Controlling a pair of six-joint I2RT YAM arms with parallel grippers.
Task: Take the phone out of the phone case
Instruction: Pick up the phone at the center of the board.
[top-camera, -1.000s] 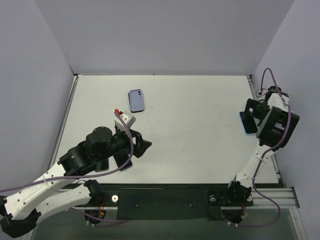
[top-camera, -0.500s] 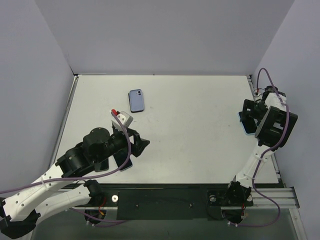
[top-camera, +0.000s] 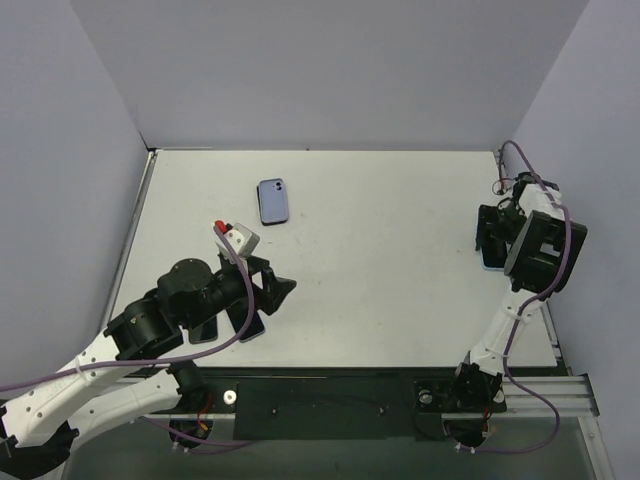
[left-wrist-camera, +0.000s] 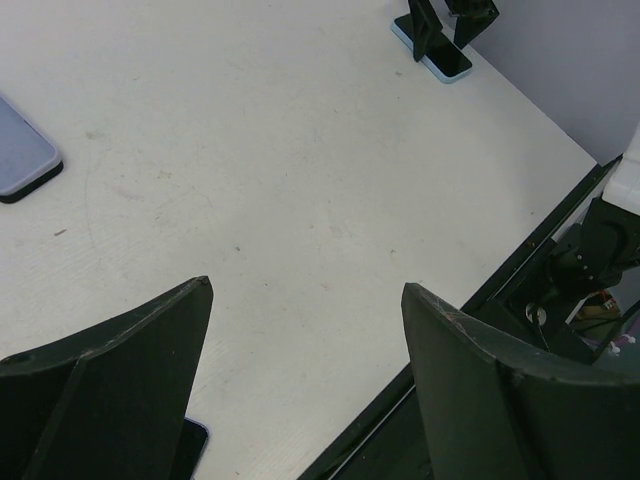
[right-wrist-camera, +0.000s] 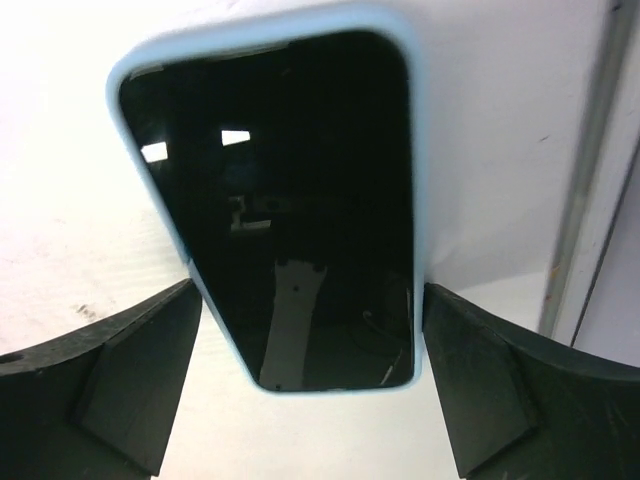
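Tabletop (top-camera: 400, 300): white, carries everything here
Left end effector (left-wrist-camera: 307, 288): fingers spread wide, nothing between them, hovering over bare tabletop; a lilac handset (top-camera: 274, 200) lies well beyond its tips and a dark handset (top-camera: 252, 327) just beneath its wrist
Right end effector (right-wrist-camera: 310, 290): fingers spread, one to each long side of the cased phone; contact cannot be told
Phone case (right-wrist-camera: 250, 32): pale blue, lying flat directly under the right end effector
Phone (right-wrist-camera: 290, 200): black screen up, fully seated in the case, between the right fingers
Step in hand: lining up the grasp; removal not yet begun
Next move: likely lower and pinch the case's long edges, then pry a corner free; the left end effector is well apart and would need to cross over
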